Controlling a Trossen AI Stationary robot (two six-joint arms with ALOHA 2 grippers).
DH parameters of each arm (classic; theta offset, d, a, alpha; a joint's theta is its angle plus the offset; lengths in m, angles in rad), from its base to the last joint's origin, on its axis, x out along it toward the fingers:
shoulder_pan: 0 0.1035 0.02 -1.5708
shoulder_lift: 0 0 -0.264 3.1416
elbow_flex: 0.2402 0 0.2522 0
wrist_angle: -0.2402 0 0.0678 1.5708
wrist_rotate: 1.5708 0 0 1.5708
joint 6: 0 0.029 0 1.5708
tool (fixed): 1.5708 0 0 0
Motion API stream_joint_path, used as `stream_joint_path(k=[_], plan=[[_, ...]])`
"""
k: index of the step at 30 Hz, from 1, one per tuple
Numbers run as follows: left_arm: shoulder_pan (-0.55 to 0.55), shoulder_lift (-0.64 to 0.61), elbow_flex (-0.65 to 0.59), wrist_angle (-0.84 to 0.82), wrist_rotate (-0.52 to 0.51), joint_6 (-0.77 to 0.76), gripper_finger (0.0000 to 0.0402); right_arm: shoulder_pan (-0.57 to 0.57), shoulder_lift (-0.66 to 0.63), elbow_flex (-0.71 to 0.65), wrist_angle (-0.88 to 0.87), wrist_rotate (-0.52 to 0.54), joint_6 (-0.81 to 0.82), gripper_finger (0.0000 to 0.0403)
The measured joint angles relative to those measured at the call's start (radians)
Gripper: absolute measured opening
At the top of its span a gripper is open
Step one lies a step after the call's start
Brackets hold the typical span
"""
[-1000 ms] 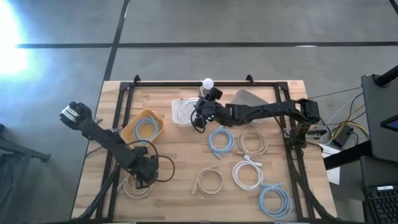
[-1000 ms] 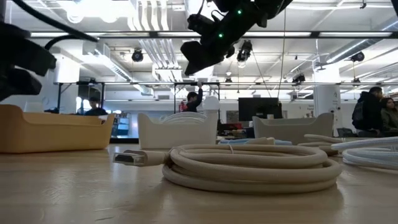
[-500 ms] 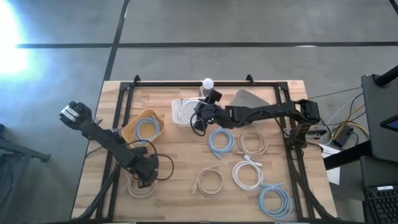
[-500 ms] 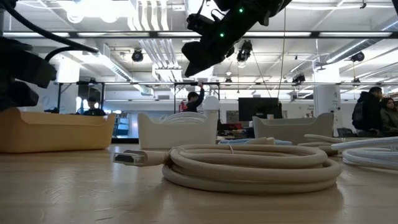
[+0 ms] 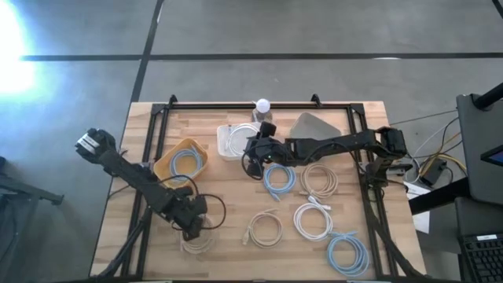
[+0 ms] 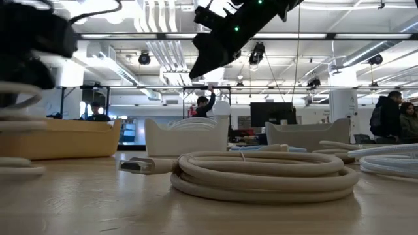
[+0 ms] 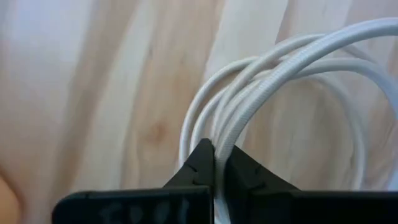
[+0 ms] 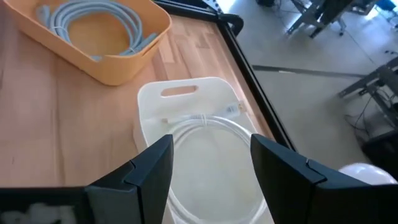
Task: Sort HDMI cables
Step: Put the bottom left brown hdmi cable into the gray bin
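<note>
Pinching white HDMI cable [image 7: 261,93] between closed fingertips: left gripper [image 5: 191,226] | right gripper [image 5: 255,152] wide, empty, white bin [image 8: 186,118] just ahead | risk: thin grip on few strands, coil may slip or unwind.

This is a large open lab or industrial workspace. In the low view, the upper part of the frame shows an exposed ceiling with white ducts [image 6: 157,46] and long strip lights [image 6: 353,36]. Behind the wooden worktop [image 6: 98,202], at mid-frame, stand a dark monitor [image 6: 269,114] and several people [image 6: 390,114] at distant benches. The high view shows a polished grey concrete floor [image 5: 299,27] across the top, and at far right a desk edge with loose wiring [image 5: 436,161].
</note>
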Motion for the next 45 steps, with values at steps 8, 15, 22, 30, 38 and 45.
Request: stream_joint_path(k=[8, 15, 22, 30, 38, 45], plan=[[0.065, 0.000, 0.082, -0.113, -0.119, 0.032, 0.0009, 0.006, -0.095, -0.005, -0.139, -0.002, 0.100, 0.0210], [0.119, -0.001, 0.121, -0.111, -0.340, 0.136, 0.0009, 0.014, -0.176, -0.022, -0.238, -0.103, 0.147, 0.0210], [0.181, -0.002, 0.184, -0.110, -0.575, 0.258, 0.0009, 0.031, -0.300, -0.113, -0.260, -0.127, 0.179, 0.0210], [0.280, -0.002, 0.226, -0.106, -0.694, 0.326, 0.0009, 0.061, -0.488, -0.365, 0.013, -0.171, 0.277, 0.0210], [0.359, 0.003, 0.225, 0.058, -0.816, 0.410, 0.0009, 0.070, -0.498, -0.598, 0.462, -0.187, 0.390, 0.0210], [0.391, 0.019, 0.225, 0.241, -0.906, 0.547, 0.0009, 0.072, -0.426, -0.627, 0.610, -0.203, 0.409, 0.0210]])
